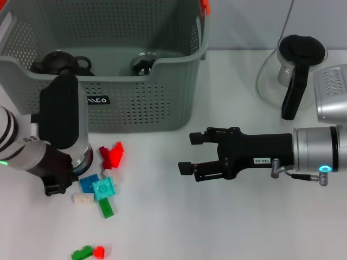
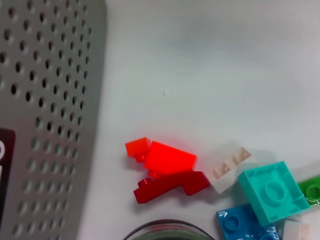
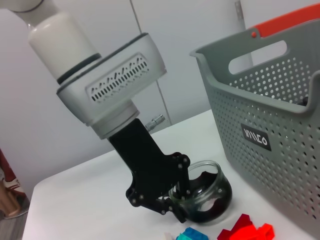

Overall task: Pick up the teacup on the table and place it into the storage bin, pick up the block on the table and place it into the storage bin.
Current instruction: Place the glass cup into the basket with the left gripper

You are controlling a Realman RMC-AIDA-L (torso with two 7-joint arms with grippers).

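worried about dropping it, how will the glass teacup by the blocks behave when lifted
The glass teacup looks clear, smooth-walled glass, so probably slippery and breakable. It is rounded and squat, likely stable upright but apt to roll if tipped. Left gripper sits at its rim; right gripper hovers open well off to the right.

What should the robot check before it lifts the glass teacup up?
1. Left hand is at the teacup: ok.
2. Teacup stands upright on the table: ok.
3. Storage bin is open on top, with room beside the dark teapot: ok.
4. Red blocks are well away from the teacup: not ok, they lie close beside it.
5. Right hand is out of the way: ok, open and off to the right.
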